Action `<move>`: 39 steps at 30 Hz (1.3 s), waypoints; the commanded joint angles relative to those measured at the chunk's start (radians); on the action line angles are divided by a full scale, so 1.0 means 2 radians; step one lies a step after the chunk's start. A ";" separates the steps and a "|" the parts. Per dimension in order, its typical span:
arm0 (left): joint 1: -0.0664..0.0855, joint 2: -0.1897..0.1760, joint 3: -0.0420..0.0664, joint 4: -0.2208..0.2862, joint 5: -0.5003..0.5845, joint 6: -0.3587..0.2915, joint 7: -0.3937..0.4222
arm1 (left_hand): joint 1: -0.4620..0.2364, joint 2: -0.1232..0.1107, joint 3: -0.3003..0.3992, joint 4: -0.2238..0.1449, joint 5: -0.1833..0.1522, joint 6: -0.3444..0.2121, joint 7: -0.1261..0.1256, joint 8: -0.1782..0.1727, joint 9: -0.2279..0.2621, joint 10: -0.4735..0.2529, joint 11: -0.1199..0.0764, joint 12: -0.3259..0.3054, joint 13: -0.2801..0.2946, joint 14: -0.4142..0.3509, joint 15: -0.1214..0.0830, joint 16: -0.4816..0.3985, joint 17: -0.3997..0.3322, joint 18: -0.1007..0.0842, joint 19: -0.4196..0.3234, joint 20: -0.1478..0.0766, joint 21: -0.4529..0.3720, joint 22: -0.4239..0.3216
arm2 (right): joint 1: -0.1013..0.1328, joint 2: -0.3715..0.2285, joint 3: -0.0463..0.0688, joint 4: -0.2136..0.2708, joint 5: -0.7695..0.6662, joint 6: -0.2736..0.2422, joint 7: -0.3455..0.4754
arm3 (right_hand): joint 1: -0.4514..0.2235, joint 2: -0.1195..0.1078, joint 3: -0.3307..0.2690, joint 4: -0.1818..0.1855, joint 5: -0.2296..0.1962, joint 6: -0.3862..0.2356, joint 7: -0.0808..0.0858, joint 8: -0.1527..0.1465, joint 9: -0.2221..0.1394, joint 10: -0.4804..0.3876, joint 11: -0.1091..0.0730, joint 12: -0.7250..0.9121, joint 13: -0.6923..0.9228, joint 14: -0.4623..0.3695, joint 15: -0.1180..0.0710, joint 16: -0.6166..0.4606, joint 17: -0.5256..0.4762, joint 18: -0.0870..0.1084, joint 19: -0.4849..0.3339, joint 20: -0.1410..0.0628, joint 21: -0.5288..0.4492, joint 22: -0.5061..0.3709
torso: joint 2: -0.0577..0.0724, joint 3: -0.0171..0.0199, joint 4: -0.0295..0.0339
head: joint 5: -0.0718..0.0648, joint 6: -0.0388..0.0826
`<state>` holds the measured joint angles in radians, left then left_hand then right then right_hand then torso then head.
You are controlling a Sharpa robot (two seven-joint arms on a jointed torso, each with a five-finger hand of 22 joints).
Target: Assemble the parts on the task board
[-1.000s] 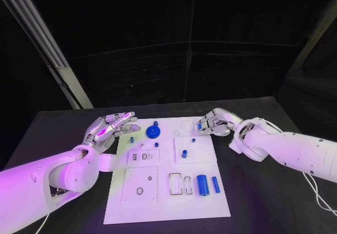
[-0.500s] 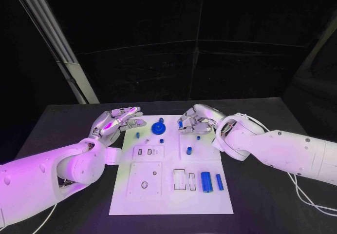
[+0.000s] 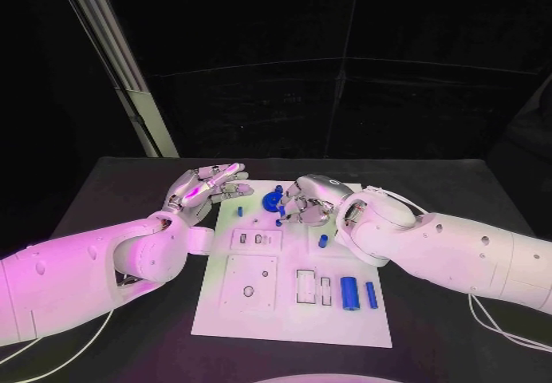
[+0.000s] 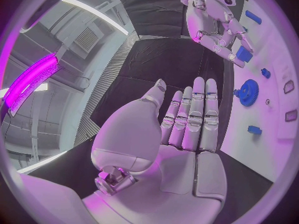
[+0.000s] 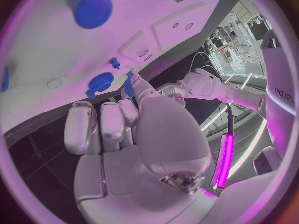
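Observation:
The white task board [image 3: 288, 319] lies in the middle of the black table. A blue gear [image 3: 273, 202] stands near its far edge, also seen in the left wrist view [image 4: 248, 92] and the right wrist view [image 5: 99, 82]. My right hand [image 3: 302, 199] hovers just right of the gear, fingers curled, pinching a small blue part [image 4: 243, 54] at its fingertips [image 5: 127, 84]. My left hand [image 3: 208, 188] is at the board's far left corner, fingers straight and apart, holding nothing [image 4: 187, 124].
A blue cylinder [image 3: 349, 294] and a blue bar [image 3: 372, 294] lie at the board's near right beside empty rectangular slots [image 3: 313, 288]. A short blue peg [image 3: 325, 239] stands mid-board. One small blue piece sits near the left hand.
The camera has shifted. My right hand has carried the small blue part leftwards along the board's far edge, up to the gear. The left hand has kept its pose.

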<state>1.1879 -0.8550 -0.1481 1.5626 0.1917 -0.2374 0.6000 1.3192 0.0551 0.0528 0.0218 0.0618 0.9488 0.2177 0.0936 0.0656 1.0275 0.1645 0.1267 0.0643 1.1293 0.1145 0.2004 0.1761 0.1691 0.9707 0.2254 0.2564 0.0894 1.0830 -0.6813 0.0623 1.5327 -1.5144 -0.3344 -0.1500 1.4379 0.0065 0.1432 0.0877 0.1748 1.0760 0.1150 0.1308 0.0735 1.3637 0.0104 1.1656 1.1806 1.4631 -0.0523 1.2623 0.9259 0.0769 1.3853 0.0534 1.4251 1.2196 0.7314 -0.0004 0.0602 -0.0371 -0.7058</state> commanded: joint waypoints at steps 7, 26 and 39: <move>0.001 0.003 0.000 0.000 0.017 0.002 0.004 | 0.003 0.003 0.000 -0.003 -0.001 0.004 0.000 -0.002 0.000 0.004 0.000 -0.003 0.000 0.004 -0.001 -0.003 0.001 0.007 0.003 0.000 -0.003 -0.001 | 0.000 0.029 -0.010 -0.003 -0.058 0.032 -0.024 | -0.016 -0.005 0.004 0.004 0.002 0.024 -0.010 0.004 0.004 0.003 0.001 0.004 0.002 0.005 -0.003 -0.003 0.001 -0.003 0.004 0.000 0.003 0.000 | 0.001 0.0009 0.0010 | 0.012 -0.003; 0.001 0.005 0.000 -0.001 0.017 0.004 0.003 | 0.003 0.003 0.000 -0.003 -0.001 0.004 0.000 -0.002 0.000 0.004 0.000 -0.003 0.000 0.004 -0.001 -0.003 0.001 0.007 0.003 0.000 -0.003 -0.001 | -0.002 0.056 -0.015 -0.017 -0.077 0.055 -0.033 | -0.018 -0.006 0.004 0.004 0.002 0.025 -0.010 0.004 0.003 0.003 0.000 0.003 0.002 0.005 -0.003 -0.003 0.001 -0.003 0.003 0.000 0.002 -0.002 | 0.001 -0.0001 -0.0037 | 0.020 -0.009; 0.001 0.005 0.000 -0.002 0.017 0.005 0.001 | 0.003 0.003 0.000 -0.003 -0.001 0.004 0.000 -0.002 0.000 0.005 0.000 -0.004 0.000 0.004 -0.001 -0.004 0.001 0.007 0.003 0.000 -0.003 -0.001 | -0.003 0.056 -0.016 -0.018 -0.080 0.067 -0.034 | -0.018 -0.006 0.005 0.004 0.002 0.026 -0.010 0.005 0.004 0.002 0.000 0.003 0.002 0.005 -0.003 -0.003 0.000 -0.003 0.003 0.000 0.002 -0.002 | 0.001 -0.0009 -0.0071 | 0.024 -0.012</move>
<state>1.1889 -0.8457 -0.1480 1.5583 0.2244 -0.2373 0.5984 1.3193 0.0551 0.0528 0.0219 0.0618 0.9488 0.2177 0.0936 0.0656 1.0275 0.1645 0.1226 0.0643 1.1293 0.1145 0.1967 0.1766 0.1691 0.9707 0.2254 0.2564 0.0887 1.0754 -0.5715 0.0305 1.4953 -1.6624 -0.2193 -0.2159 1.4023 -0.0132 0.1470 0.0926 0.1761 1.0928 0.1118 0.1363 0.0736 1.3634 0.0107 1.1697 1.1843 1.4633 -0.0520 1.2589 0.9266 0.0772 1.3851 0.0534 1.4250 1.2156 0.7337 -0.0016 0.0476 0.0094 -0.7289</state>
